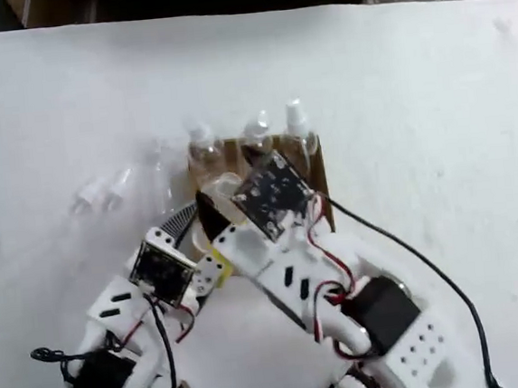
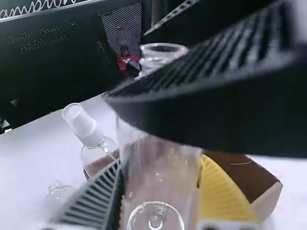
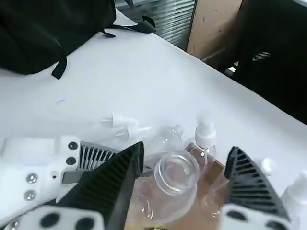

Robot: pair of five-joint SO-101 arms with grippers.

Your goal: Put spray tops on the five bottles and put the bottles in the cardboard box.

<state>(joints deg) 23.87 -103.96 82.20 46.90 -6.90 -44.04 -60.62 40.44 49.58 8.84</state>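
Observation:
My left gripper [image 2: 158, 206] is shut on a clear, topless bottle [image 2: 160, 167], held upright at the near left edge of the cardboard box [image 1: 321, 175]. Its open mouth [image 3: 175, 171] sits between the spread black fingers [image 3: 112, 184] of my right gripper [image 3: 180, 187], which is open and holds nothing. Three bottles with spray tops stand in the box: [image 1: 202, 146], [image 1: 257, 135], [image 1: 299, 127]. Another topless bottle [image 1: 148, 174] lies on the table left of the box, with loose spray tops [image 1: 96, 196] beside it.
The white table [image 1: 432, 97] has free room to the right of the box and behind it. Both arms crowd the near side, and a black cable [image 1: 419, 262] trails from the right arm. Dark bags and chairs stand beyond the table's far edge.

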